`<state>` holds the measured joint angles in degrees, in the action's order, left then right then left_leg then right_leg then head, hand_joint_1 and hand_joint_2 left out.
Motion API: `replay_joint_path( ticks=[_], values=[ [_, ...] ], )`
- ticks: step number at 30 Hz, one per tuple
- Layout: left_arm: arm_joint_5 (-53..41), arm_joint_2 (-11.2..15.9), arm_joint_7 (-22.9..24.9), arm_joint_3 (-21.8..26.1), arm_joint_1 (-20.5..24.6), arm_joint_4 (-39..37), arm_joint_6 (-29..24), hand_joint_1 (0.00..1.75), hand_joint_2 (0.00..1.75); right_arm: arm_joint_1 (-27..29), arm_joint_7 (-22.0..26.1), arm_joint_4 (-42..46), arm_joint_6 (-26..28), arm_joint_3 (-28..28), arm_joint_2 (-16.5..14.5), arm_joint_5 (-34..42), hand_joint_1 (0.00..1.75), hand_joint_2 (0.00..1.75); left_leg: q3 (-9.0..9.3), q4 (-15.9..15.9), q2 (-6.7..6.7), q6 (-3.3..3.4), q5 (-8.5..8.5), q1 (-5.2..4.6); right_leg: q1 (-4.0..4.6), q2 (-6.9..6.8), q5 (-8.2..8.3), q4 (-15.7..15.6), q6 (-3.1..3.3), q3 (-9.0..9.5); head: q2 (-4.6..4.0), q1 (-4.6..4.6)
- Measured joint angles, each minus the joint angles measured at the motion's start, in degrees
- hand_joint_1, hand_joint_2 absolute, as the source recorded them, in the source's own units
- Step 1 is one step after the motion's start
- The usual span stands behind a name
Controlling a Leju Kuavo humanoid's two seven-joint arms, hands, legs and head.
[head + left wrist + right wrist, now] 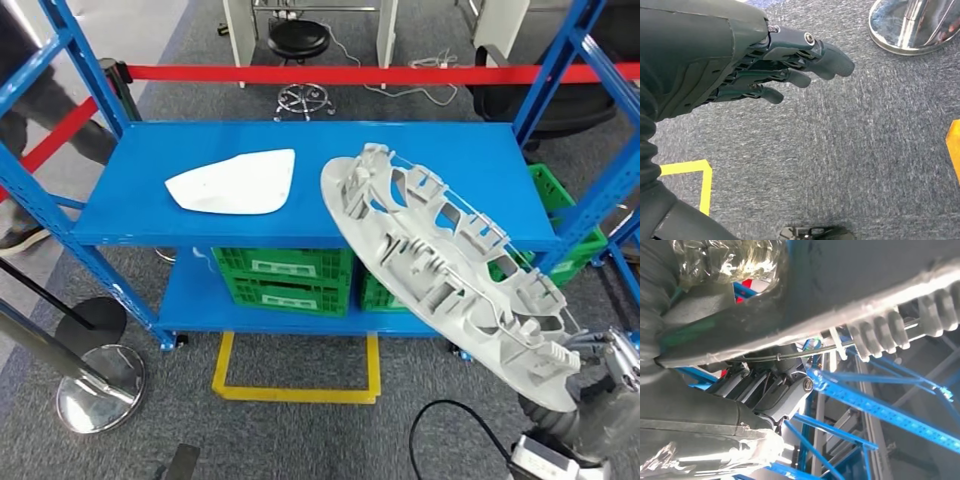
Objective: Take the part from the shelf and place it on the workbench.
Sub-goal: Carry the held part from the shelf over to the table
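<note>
Carpet [317,440], grey, apparently, lies under blue shelf [302,190] in front of red barrier tape [324,73].

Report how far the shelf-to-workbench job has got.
Done: the grey ribbed part is off the blue shelf, hanging tilted over its front edge.
In hand: the right hand grips its lower end; the right wrist view shows the fingers under the part. The left hand hangs open over the carpet.
Left: carrying it to the workbench and setting it down. A white part lies on the shelf.
</note>
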<state>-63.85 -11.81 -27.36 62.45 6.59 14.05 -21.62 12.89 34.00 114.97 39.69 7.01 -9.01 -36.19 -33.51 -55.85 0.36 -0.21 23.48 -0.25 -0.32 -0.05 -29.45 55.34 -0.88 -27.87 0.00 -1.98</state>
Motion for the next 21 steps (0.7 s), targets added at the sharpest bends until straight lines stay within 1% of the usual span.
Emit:
replay_joint_path(
  ticks=[1,2,3,5,6,7,8,9,10,11,12,13,14,16,17,18,19,20,21],
  values=[
    [0.0,0.0,0.0,0.0,0.0,0.0,0.0,0.00,1.75,0.0,0.0,0.0,0.0,-0.1,0.0,0.0,1.75,1.75,-0.26,-0.3,-0.05,-0.34,0.39,0.06,-0.06,-0.03,0.34,-0.2,0.48,-0.23,0.00,-0.05],
    [0.0,0.0,0.0,0.0,0.0,0.0,0.0,0.00,1.75,0.0,0.0,0.0,0.0,-0.1,0.0,0.0,1.75,1.75,-0.78,-1.4,-0.11,-0.67,1.59,0.13,-0.16,-0.09,0.76,-0.4,1.00,-0.52,0.00,-0.19],
    [0.0,0.1,0.0,0.0,0.0,0.0,0.0,0.00,1.75,0.0,0.0,0.0,0.0,-0.2,0.0,0.1,1.75,1.75,-1.70,-3.7,-0.17,-0.98,3.61,0.23,-0.26,-0.15,1.18,-0.5,1.41,-0.88,0.00,-0.30],
    [-0.1,0.1,0.0,0.0,-0.1,0.0,0.0,0.00,1.75,0.1,0.0,0.1,0.0,-0.3,0.0,0.1,1.75,1.75,-4.30,-11.2,-0.22,-1.52,8.51,0.45,-0.20,-0.22,1.86,-0.4,1.79,-1.69,0.00,-0.56],
    [-0.1,0.1,0.0,0.0,-0.1,0.0,0.0,0.00,1.75,0.2,0.0,0.1,0.0,-0.4,0.0,0.1,1.75,1.75,-5.25,-14.6,-0.22,-1.68,10.02,0.54,-0.16,-0.23,2.17,-0.4,1.79,-2.16,0.00,-0.57],
    [-0.1,0.1,0.0,0.0,-0.1,0.0,0.0,0.00,1.75,0.2,-0.1,0.1,0.0,-0.5,0.0,0.1,1.75,1.75,-5.38,-16.3,-0.22,-1.74,10.39,0.58,-0.11,-0.22,2.46,-0.3,1.77,-2.58,0.00,-0.58],
    [-0.2,0.1,0.0,0.0,-0.1,0.0,0.0,0.00,1.75,0.2,-0.1,0.1,0.0,-0.5,0.0,0.1,1.75,1.75,-4.45,-15.7,-0.22,-1.67,9.61,0.61,-0.07,-0.20,2.72,-0.3,1.71,-2.91,0.00,-0.59],
    [-0.2,0.1,0.0,0.0,-0.2,0.0,0.0,0.00,1.75,0.2,-0.1,0.1,0.0,-0.6,0.0,0.1,1.75,1.75,-2.51,-13.0,-0.22,-1.49,8.02,0.60,-0.02,-0.16,2.94,-0.3,1.63,-3.15,0.00,-0.59],
    [-0.2,0.1,0.0,0.0,-0.1,0.0,0.0,0.00,1.75,0.2,-0.1,0.1,0.0,-0.6,0.0,0.1,1.75,1.75,0.09,-8.8,-0.25,-1.14,6.21,0.55,0.04,-0.14,3.11,-0.3,1.51,-3.29,0.00,-0.60],
    [-0.2,0.1,0.0,0.0,-0.1,0.0,0.0,0.00,1.75,0.2,-0.1,0.1,0.0,-0.6,0.0,0.1,1.75,1.75,2.65,-4.7,-0.27,-0.73,5.01,0.47,0.19,-0.12,3.27,-0.2,1.34,-3.42,0.00,-0.58],
    [-0.2,0.2,0.0,0.0,0.0,0.0,0.0,0.00,1.75,0.2,-0.1,0.1,0.0,-0.7,0.0,0.1,1.75,1.75,4.51,-1.5,-0.29,-0.38,4.35,0.38,0.30,-0.13,3.44,-0.2,1.10,-3.54,0.00,-0.56],
    [-0.2,0.2,0.0,0.0,0.0,0.0,0.0,0.00,1.75,0.2,-0.1,0.1,0.0,-0.7,0.0,0.1,1.75,1.75,5.51,0.4,-0.31,-0.10,4.22,0.29,0.38,-0.16,3.62,-0.1,0.82,-3.70,0.00,-0.56],
    [-0.2,0.2,0.0,0.0,0.0,0.0,0.0,0.00,1.75,0.2,-0.1,0.1,0.0,-0.7,0.0,0.1,1.75,1.75,5.70,1.0,-0.31,0.04,4.40,0.23,0.43,-0.20,3.84,-0.1,0.50,-3.87,0.00,-0.53],
    [-0.2,0.2,0.0,0.0,0.0,0.0,0.0,0.00,1.75,0.2,-0.1,0.1,0.0,-0.7,0.0,0.0,1.75,1.75,5.30,1.4,-0.23,0.52,4.01,0.32,0.37,-0.19,4.01,0.2,-0.13,-4.30,0.00,-0.55],
    [-0.2,0.2,0.0,0.0,0.0,0.0,0.0,0.00,1.75,0.2,-0.1,0.1,0.0,-0.7,0.0,0.0,1.75,1.75,5.07,1.6,-0.16,0.93,3.67,0.42,0.33,-0.14,3.29,0.9,-0.41,-4.84,0.00,-0.48],
    [-0.3,0.1,0.0,0.0,0.0,0.0,0.0,0.00,1.75,0.2,-0.1,0.1,0.0,-0.8,0.0,0.1,1.75,1.75,4.77,1.8,-0.08,1.34,3.26,0.53,0.27,-0.09,1.81,2.8,-0.67,-5.79,0.00,-0.38],
    [-0.3,0.1,0.1,0.0,0.1,0.0,0.0,0.00,1.75,0.2,-0.1,0.1,0.0,-0.8,0.0,0.1,1.75,1.75,4.37,1.8,0.01,1.61,2.88,0.59,0.18,-0.04,-0.39,6.1,-0.90,-7.25,0.00,-0.28],
    [-0.3,0.1,0.1,0.0,0.1,0.0,0.0,0.00,1.75,0.3,-0.1,0.1,0.0,-0.8,0.0,0.1,1.75,1.75,3.86,1.8,0.02,1.80,2.53,0.56,0.13,-0.04,-2.79,10.2,-1.14,-8.86,0.00,-0.13],
    [-0.3,0.1,0.1,0.0,0.1,0.0,0.0,0.00,1.75,0.3,-0.1,0.1,0.0,-0.8,0.0,0.2,1.75,1.75,3.33,1.7,0.04,1.84,2.21,0.52,0.08,-0.05,-4.67,14.1,-1.34,-10.30,0.00,-0.08]
  ],
)
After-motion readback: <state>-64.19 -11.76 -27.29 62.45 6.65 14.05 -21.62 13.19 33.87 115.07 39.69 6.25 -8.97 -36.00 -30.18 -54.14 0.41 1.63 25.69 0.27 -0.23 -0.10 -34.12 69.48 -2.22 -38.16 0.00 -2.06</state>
